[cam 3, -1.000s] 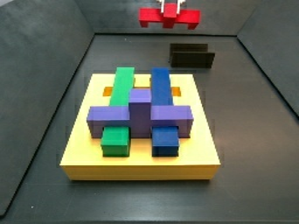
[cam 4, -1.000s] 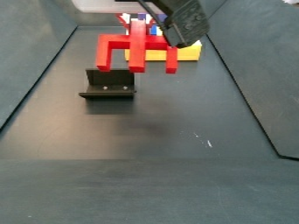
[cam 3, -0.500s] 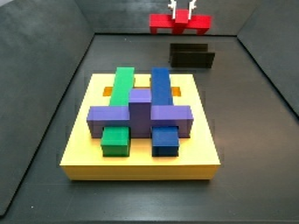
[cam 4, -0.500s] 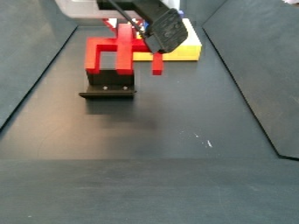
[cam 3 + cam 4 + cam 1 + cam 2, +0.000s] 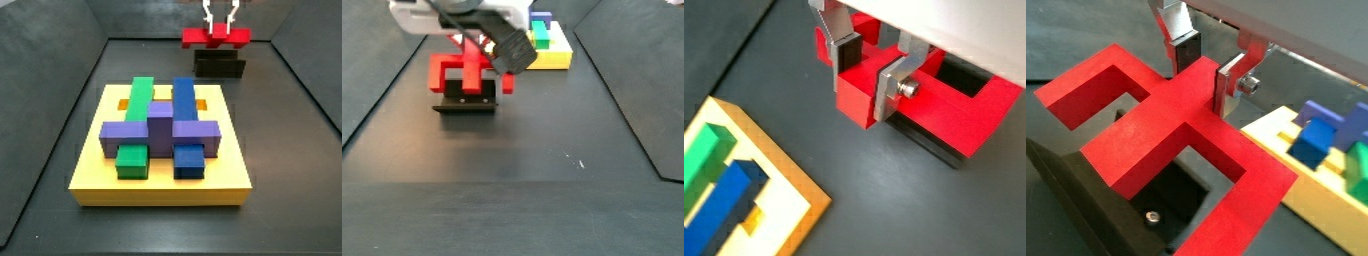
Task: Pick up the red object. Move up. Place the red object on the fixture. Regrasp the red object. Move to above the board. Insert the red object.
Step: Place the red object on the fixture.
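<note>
Lower now than before, gripper (image 5: 1208, 66) clamped on red object (image 5: 1173, 130), directly over fixture (image 5: 465, 105).

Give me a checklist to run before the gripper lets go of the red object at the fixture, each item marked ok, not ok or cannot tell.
1. Gripper shut on the red object, plates on either side of its stem in both wrist views: ok.
2. Red object over the fixture in both side views: ok.
3. Red object resting on the fixture, not merely hanging above it: not ok; a side view shows it still hanging above the fixture.
4. Red object level, not tilted: ok in a side view.
5. Fixture opening free of other pieces: ok as far as a wrist view shows.
6. Board apart from the fixture: ok.
</note>
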Available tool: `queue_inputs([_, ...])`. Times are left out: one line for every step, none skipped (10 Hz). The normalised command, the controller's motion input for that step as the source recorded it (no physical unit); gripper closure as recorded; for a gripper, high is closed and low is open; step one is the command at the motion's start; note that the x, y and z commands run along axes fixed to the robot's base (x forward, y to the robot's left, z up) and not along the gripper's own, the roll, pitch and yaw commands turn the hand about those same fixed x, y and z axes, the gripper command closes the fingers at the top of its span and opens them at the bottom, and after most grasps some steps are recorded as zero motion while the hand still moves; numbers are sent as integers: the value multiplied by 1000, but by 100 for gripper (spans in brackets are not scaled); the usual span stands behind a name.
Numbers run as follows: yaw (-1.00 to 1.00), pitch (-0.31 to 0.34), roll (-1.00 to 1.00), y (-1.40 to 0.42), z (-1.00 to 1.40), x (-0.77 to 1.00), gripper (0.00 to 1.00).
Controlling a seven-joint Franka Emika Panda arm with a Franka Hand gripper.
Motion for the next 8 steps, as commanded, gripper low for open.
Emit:
queue_inputs([0, -211, 0, -129, -483, 380, 100])
queue_inputs([0, -71, 0, -126, -394, 157, 100])
queue_inputs([0, 0, 0, -74, -257, 20, 100])
queue_inputs([0, -26, 0, 0, -200, 0, 100])
queue_inputs([-9, -57, -43, 0, -86, -160, 100])
queue_inputs([-69, 0, -11, 0, -49, 0, 100])
queue_inputs([-83, 0, -14, 0, -31, 0, 100])
queue_inputs([-71, 0, -46, 0, -60, 111, 100])
